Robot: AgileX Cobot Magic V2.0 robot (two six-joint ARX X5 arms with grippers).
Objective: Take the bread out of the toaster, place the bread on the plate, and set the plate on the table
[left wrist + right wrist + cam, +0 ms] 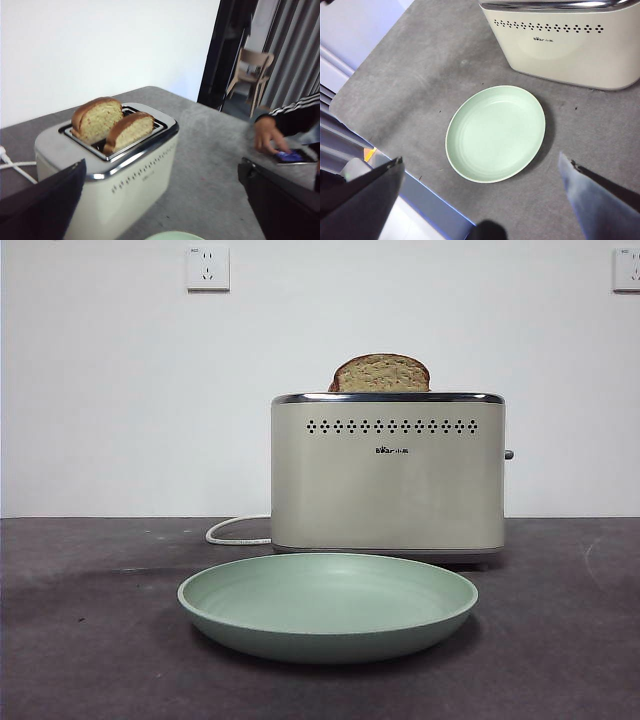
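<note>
The cream toaster [388,475] stands upright at mid-table. The bread [380,373] pokes its domed top out of a slot. In the left wrist view two slices show: the bread [97,120] in the far slot and a narrower slice [129,131] beside it, both in the toaster [125,185]. The mint-green plate [328,605] lies flat on the table [90,640] in front of the toaster. My left gripper [162,167] hovers open beside and above the toaster. My right gripper [481,159] hangs open above the plate [495,132], holding nothing. Neither gripper appears in the front view.
A white cord [235,532] trails from the toaster's left side. A person's hand [270,137] rests on a phone at the table's far end. The table's edge [427,200] runs close to the plate. Wall sockets [208,268] sit high behind.
</note>
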